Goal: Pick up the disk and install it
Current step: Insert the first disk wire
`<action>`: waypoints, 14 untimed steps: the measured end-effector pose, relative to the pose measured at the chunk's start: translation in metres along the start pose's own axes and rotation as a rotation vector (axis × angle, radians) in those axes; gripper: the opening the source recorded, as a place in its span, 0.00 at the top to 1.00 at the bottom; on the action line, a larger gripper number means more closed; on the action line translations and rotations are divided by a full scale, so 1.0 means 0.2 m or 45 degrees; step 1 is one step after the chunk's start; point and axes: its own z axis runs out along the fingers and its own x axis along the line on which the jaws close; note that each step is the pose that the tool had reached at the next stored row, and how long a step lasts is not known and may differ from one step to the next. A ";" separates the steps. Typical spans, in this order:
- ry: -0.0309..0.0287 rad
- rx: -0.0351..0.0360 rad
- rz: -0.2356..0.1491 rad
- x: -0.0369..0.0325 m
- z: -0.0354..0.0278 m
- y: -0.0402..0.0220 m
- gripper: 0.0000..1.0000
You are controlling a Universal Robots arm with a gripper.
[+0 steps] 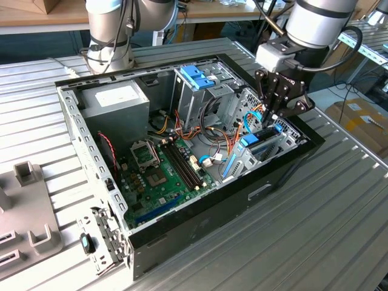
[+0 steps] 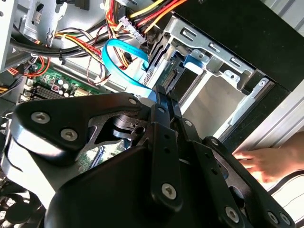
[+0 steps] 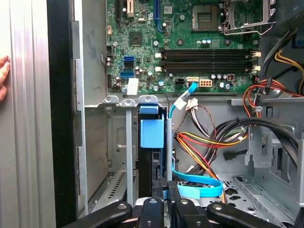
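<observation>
the end effector (image 1: 271, 116) is held with its fingers pressed together, directly over the disk (image 3: 152, 134) (contact cannot be judged). the disk is seated on edge in a slot of the drive cage (image 3: 95, 152), beside the motherboard (image 1: 163, 176). the open computer case (image 1: 200, 230) is set on the ribbed counter (image 1: 327, 230).

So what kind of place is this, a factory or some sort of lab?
Probably a robotics lab or test workshop: a robot arm reaches into an open computer case on a slatted metal table, with a wooden workbench and a cardboard box nearby.
</observation>
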 end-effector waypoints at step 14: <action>-0.0004 0.0636 -0.008 0.012 0.014 0.077 0.84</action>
